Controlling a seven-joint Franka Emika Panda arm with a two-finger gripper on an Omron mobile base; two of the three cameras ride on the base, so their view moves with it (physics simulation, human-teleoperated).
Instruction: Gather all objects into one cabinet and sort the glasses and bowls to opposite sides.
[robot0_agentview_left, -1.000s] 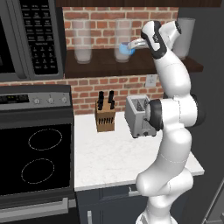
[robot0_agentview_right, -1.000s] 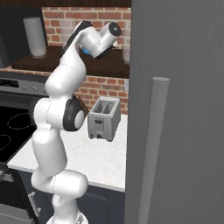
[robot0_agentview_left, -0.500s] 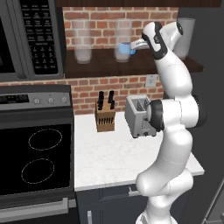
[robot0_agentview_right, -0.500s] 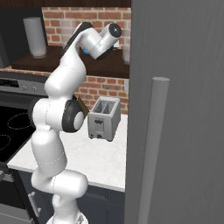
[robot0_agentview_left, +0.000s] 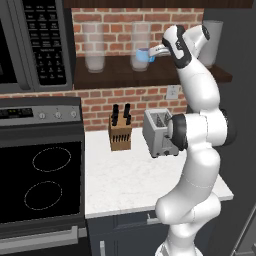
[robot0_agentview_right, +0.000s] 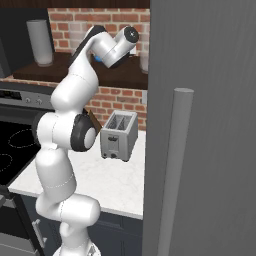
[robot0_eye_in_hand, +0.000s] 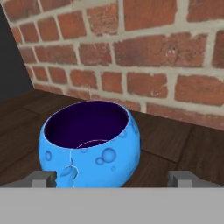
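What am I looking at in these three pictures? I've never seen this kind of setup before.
This is a rendered kitchen with a white robot arm on a drivable base. Two pictures come from cameras on that base, behind the arm to its left and right. The third comes from a camera on the hand, looking along the gripper.

The arm reaches up to a brown open shelf on the brick wall. In the hand view a small blue bowl with a dark inside sits on the shelf, between the two grey finger tips. The jaws stand wide open, so nothing is held. Clear glasses also stand on the shelf.

Below, the white counter carries a toaster and a knife block, beside a black stove.
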